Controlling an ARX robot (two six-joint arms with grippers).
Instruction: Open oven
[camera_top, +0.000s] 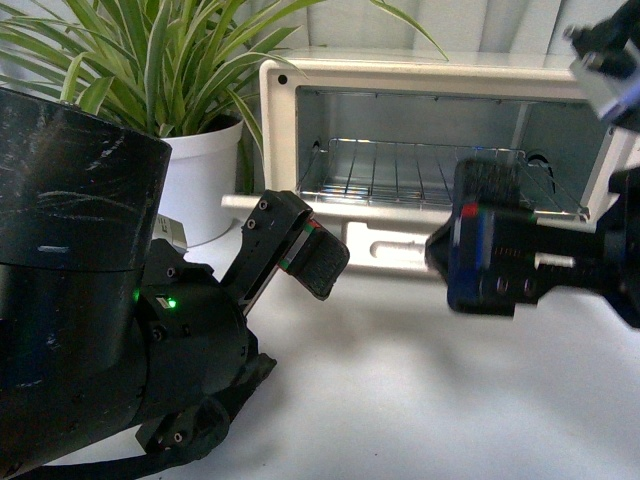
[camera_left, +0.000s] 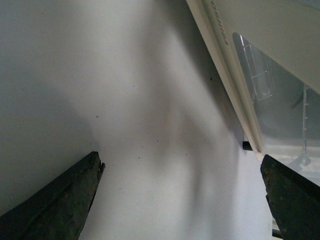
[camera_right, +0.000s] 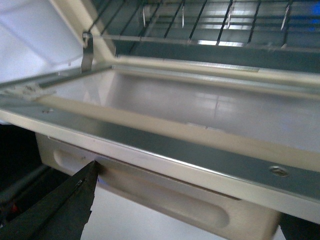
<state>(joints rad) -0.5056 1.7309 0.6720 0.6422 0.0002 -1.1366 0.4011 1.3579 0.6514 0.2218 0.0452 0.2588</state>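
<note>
Oven (camera_top: 420, 72) wide open, door (camera_top: 385, 250) horizontal.

The cream-white oven (camera_top: 420, 75) stands open, its door (camera_top: 385, 250) lowered flat, wire rack (camera_top: 400, 175) inside.

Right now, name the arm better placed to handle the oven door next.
Right. The right gripper faces the lowered door handle, fingers spread either side; the left gripper is open over table beside the oven.

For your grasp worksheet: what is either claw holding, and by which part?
Nothing: left claw open above table, right claw open beside oven door handle.
</note>
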